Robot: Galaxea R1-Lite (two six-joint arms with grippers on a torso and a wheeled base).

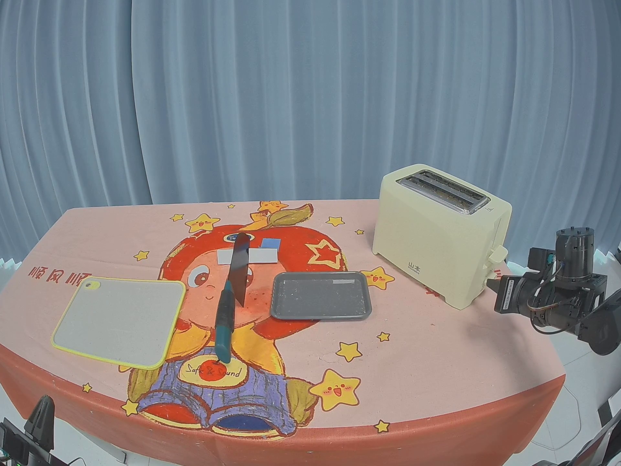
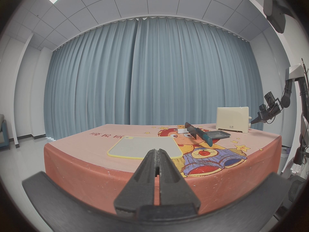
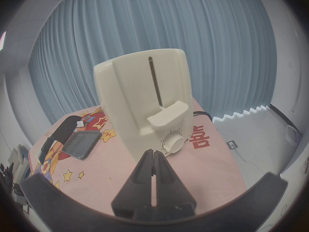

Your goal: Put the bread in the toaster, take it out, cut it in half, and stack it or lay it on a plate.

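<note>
Facing the control end of a cream toaster, the right gripper hovers with its jaws pressed together and holding nothing. Straight ahead of the jaw tips, close but not touching, is the toaster's round dial. Just above that is the push-down lever, which sits at the bottom of its vertical slot. With the lever this low, the bread is probably down inside the toaster, though I cannot tell for certain. The closed jaws probably suit nudging the lever better than gripping it.

Well off to one side of these jaws, past the toaster, a grey plate lies flat on the cartoon-printed tablecloth, probably ready for the cut halves.

The left gripper is also closed and empty. It hangs low, outside the table's near edge and apart from everything on it. Ahead of its jaws lies a pale cutting board with a yellow rim. To the right of the board is a knife with a teal handle, propped at a tilt with its dark blade raised. The board and knife appear untouched, so the cutting step is not yet begun.
</note>
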